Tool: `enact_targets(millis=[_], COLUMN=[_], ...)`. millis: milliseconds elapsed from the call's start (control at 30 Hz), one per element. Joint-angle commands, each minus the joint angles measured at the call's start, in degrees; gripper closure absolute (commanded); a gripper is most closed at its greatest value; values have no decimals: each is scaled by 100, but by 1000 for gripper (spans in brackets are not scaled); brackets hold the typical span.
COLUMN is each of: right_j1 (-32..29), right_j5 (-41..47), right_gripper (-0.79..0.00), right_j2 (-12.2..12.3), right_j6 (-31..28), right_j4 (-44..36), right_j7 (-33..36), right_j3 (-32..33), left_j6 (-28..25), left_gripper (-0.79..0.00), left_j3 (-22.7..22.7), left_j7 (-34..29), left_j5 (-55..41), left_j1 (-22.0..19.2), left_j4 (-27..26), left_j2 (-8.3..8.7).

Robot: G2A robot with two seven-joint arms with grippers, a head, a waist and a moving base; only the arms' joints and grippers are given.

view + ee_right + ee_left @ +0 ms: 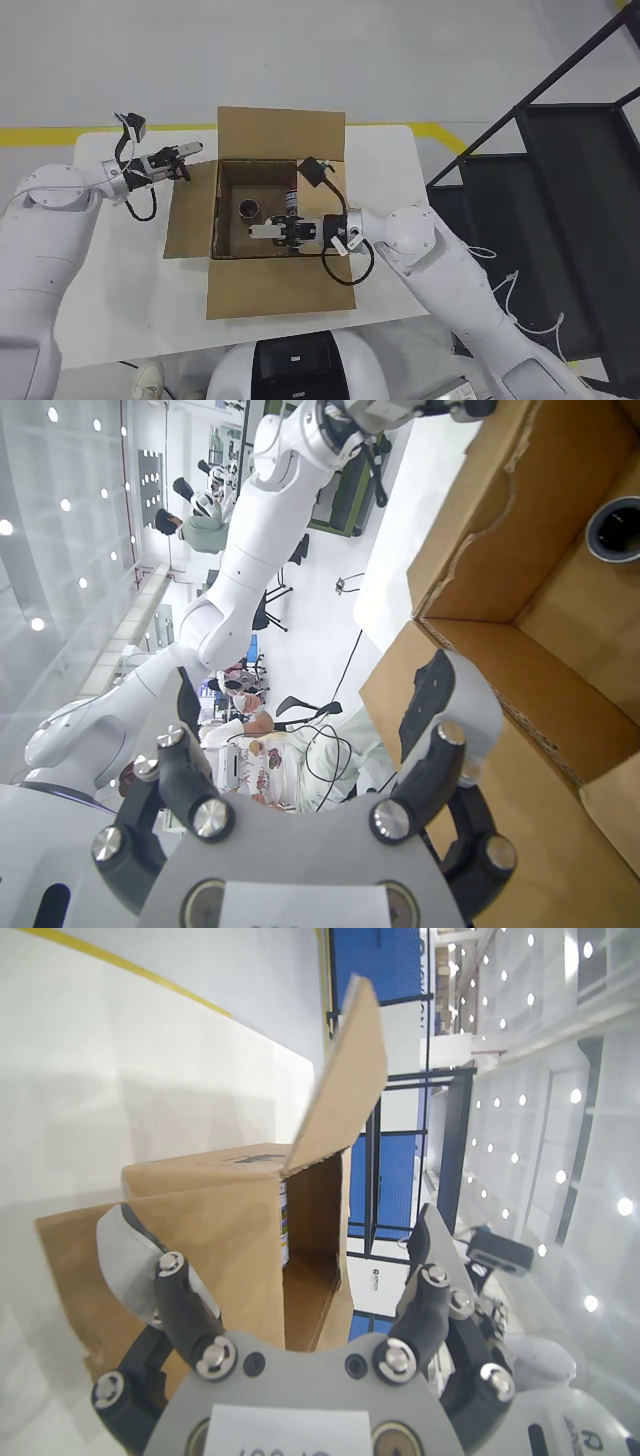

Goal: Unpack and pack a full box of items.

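Observation:
An open cardboard box stands mid-table with all flaps but the far one folded out. Inside it, a dark round can stands near one wall, and a labelled can stands beside it. My right gripper hangs open just above the box's opening, near the front wall. In the right wrist view the right gripper is empty, with the box wall and the dark can beyond. My left gripper is open beside the box's left flap. In the left wrist view the left gripper faces that flap and the labelled can.
The white table has bare room left of and in front of the box. A black metal stair frame stands off the table's right side. One flap stands up at the box's far end.

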Motion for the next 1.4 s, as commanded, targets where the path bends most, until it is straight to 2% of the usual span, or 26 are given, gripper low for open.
enact_targets(millis=[0,133,300,433,533,633,1133,1267,1367], right_j1=[-192,-575,-1228,-1639,-1829,-1913,-1840,-1840,-1860], right_j5=[57,207,652,1057,1372,1496,1526,1526,1518], right_gripper=[-785,-785,-785,-785,-785,-785,-785,-785,-785], right_j2=[50,158,293,362,389,410,430,430,428], right_j6=[-29,-97,-280,-446,-556,-622,-532,-532,-533], right_j4=[-49,-165,-382,-378,-322,-298,-218,-218,-245], right_j7=[23,130,356,504,602,701,731,731,631], right_j3=[236,759,1551,2016,2211,2280,2198,2198,2168], left_j6=[-204,-382,-515,-476,-102,-45,-45,399,712], left_gripper=[-785,-785,-785,-785,-785,-785,-785,-785,-785], left_j3=[-37,101,453,939,1331,1722,1722,1854,2112], left_j7=[-519,-898,-1235,-1108,-983,-1020,-1020,-549,-427], left_j5=[186,377,101,-186,-819,-1173,-1173,-894,-978], left_j1=[104,176,56,-246,-566,-907,-907,-835,-819], left_j4=[-630,-1482,-2000,-1715,-1130,-514,-514,-708,-692], left_j2=[69,81,-17,-219,-458,-714,-714,-764,-910])
